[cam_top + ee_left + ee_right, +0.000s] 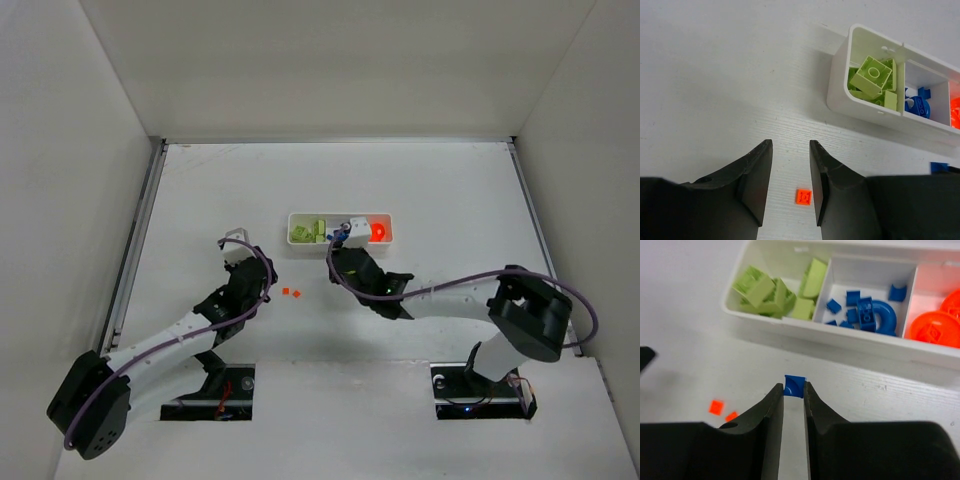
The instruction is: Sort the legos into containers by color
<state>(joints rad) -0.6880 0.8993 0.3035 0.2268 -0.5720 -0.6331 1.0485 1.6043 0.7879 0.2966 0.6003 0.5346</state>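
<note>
The white tray (386, 241) holds lime green legos (775, 292) in its left compartment, blue legos (867, 312) in the middle and orange-red pieces (935, 325) on the right. My right gripper (794, 389) is shut on a small blue lego (794, 386) at its fingertips, just in front of the tray's near wall. My left gripper (790, 145) is open, its jaws empty above the table. Two orange-red legos (291, 292) lie on the table between the arms; they also show in the right wrist view (716, 407).
White walls enclose the white table (440, 190) on three sides. Both arm bases sit at the near edge. The tray also shows in the left wrist view (840, 100), up and right of the left gripper.
</note>
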